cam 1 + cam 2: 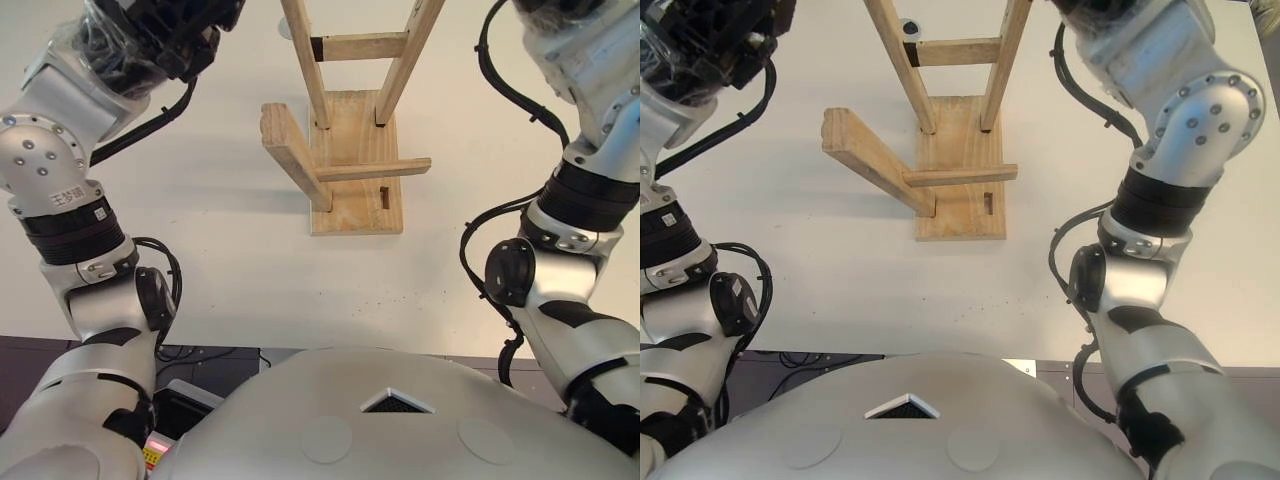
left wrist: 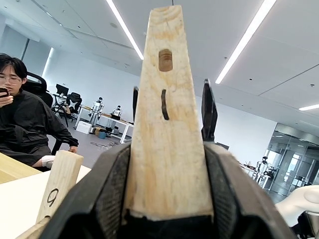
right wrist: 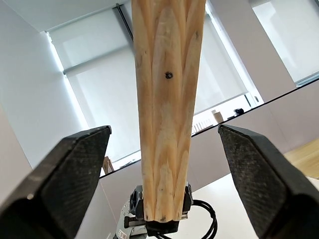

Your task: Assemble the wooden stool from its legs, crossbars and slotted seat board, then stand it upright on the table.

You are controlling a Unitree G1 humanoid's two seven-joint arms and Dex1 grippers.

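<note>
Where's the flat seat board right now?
The seat board lies flat on the table, midway between both arms in the head views, with two upright legs at its far end and a tilted leg at its near left.

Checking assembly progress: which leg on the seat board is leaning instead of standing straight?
The near-left leg: it tilts leftward off the seat board, while the two far legs stand straight.

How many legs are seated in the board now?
3: far left leg and far right leg, joined by a crossbar; near left leg, leaning. Near right slot empty.
</note>
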